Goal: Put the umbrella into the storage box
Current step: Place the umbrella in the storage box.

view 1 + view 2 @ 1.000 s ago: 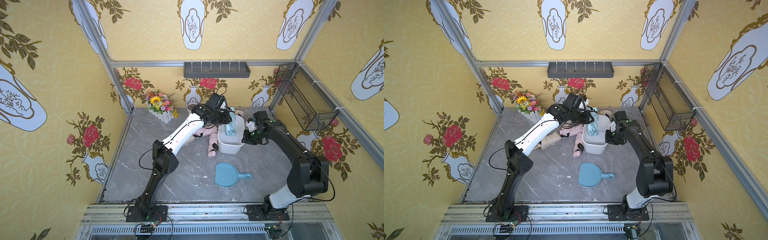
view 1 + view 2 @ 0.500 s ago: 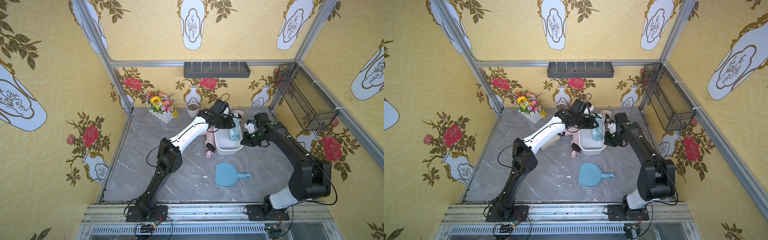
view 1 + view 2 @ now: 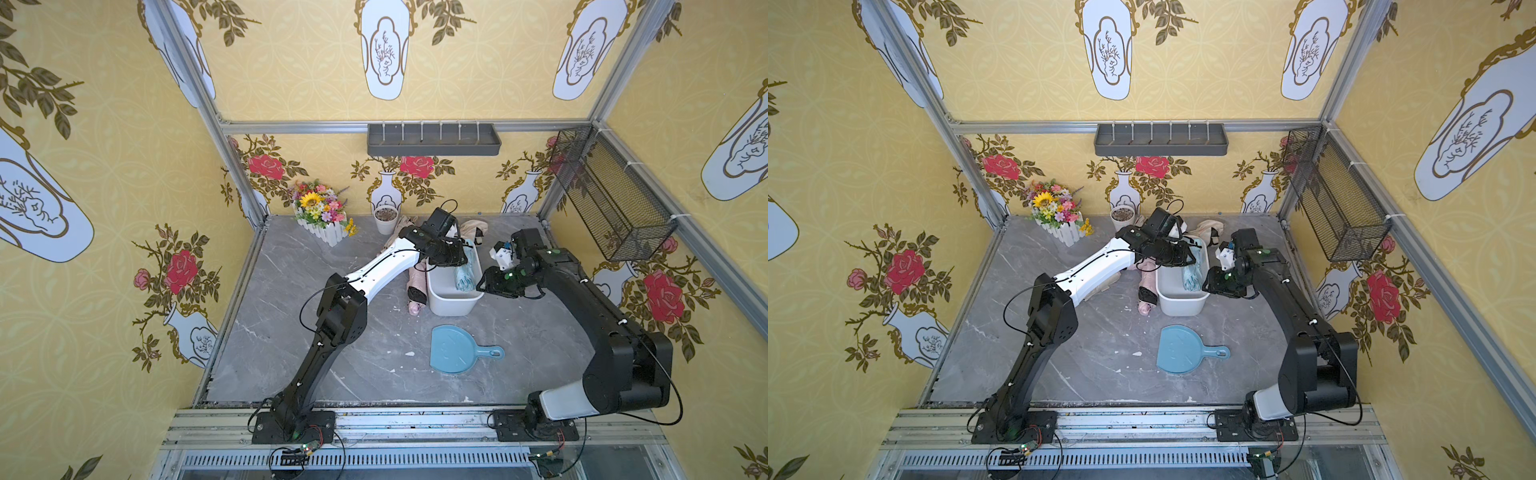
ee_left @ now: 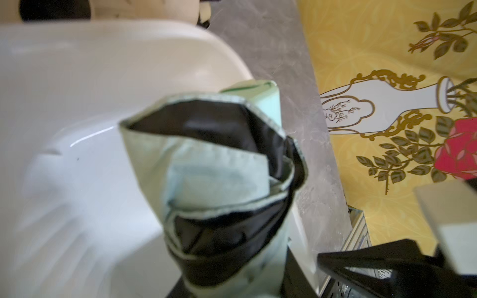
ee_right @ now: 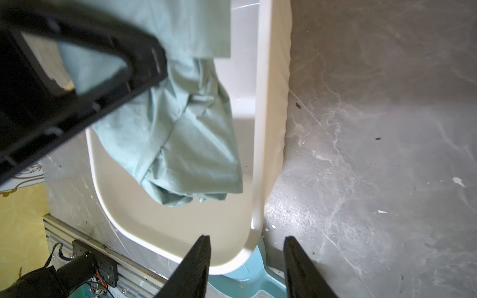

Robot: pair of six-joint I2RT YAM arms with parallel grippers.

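left claw is clamped on the umbrella, a pale green folded bundle with black lining. it hangs down inside the box, right of centre in both top views, against the box's right wall. in the left wrist view the loose end points into the white interior; whether it touches the floor of the box i can't tell.

right claw is empty, jaws parted and straddling the box rim, one finger inside the wall and one outside, not pinching it. judgement: it's there to steady the box.

to do the step well, i'd say:
- lower until the fabric rests on the box floor, then lay it lengthwise so nothing drapes over the rim
- open the left claw only once the weight is off it, and lift straight up; the folds look likely to snag
- keep the right claw low on the rim so the light box doesn't slide or tip

surface: grey marble look, a few white flecks. a pink umbrella lies just left of the box, a blue dustpan lower centre of frame, near the box. flowers and a small pot sit at the back edge.

room: yellow floral walls, grey shelf on the back wall, wire basket on the right wall.
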